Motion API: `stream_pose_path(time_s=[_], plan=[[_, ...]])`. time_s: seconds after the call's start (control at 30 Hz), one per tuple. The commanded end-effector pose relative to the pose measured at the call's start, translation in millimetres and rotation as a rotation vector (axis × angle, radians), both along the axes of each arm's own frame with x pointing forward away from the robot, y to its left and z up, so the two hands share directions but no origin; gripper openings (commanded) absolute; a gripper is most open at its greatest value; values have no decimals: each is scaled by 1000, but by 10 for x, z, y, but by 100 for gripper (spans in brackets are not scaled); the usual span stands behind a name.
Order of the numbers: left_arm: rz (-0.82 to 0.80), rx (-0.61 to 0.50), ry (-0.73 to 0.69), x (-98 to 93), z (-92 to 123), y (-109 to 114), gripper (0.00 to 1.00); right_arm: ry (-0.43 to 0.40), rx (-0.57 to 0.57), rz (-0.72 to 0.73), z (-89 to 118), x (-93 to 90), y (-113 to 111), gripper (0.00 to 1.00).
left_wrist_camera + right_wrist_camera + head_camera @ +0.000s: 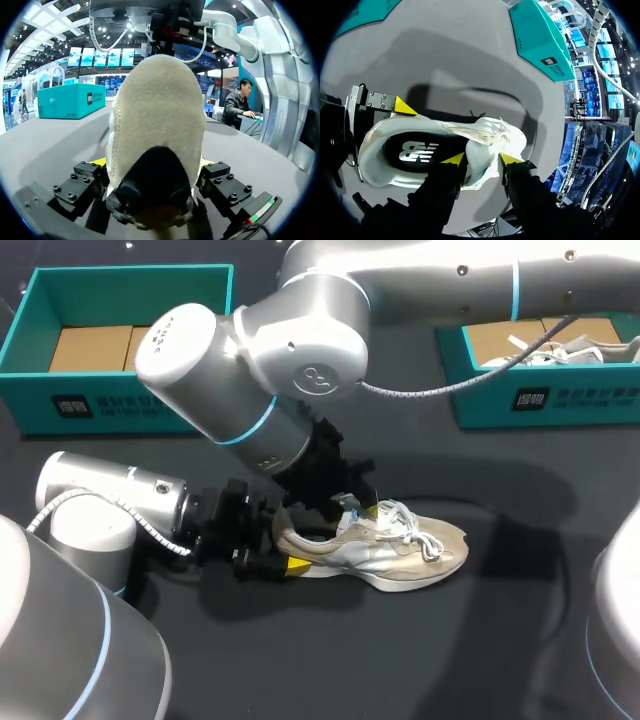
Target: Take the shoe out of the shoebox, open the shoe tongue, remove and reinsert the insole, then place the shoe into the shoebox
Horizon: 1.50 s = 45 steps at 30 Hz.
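Shoe (385,545) looks light and soft-sided, likely firmest at the heel (152,125), where the left pincer (283,552) sits open around it; the right pincer (482,160) hangs open at the floppy tongue (490,132).

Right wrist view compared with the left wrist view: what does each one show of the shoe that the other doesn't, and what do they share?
Only the right wrist view looks down into the shoe: the dark insole and the tongue show, with the right hand at the shoe's opening. Only the left wrist view shows the back of the heel, seen from behind. Both show the left hand open around the heel, and a teal box beyond.
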<state>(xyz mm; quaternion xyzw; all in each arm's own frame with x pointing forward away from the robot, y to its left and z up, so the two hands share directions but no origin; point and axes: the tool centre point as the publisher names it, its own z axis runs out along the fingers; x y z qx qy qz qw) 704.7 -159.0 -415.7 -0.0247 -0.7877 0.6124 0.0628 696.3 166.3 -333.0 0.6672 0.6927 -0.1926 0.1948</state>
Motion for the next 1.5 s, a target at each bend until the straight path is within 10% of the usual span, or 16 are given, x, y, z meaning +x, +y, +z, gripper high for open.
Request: stream_pose_path(time_s=[0.03, 0.27, 0.8, 1.5], plan=[[1, 0, 0, -18, -25, -29, 0, -305, 22, -495, 3, -56, -21, 36], [1, 0, 0, -18, -25, -29, 0, -272, 31, -503, 83, -56, -62, 0], [1, 0, 0, -18, -25, -29, 0, -52, 227, -340, 315, 31, -550, 0], [1, 0, 0, -18, -25, -29, 0, 8, 287, -158, 216, 157, -1086, 4]])
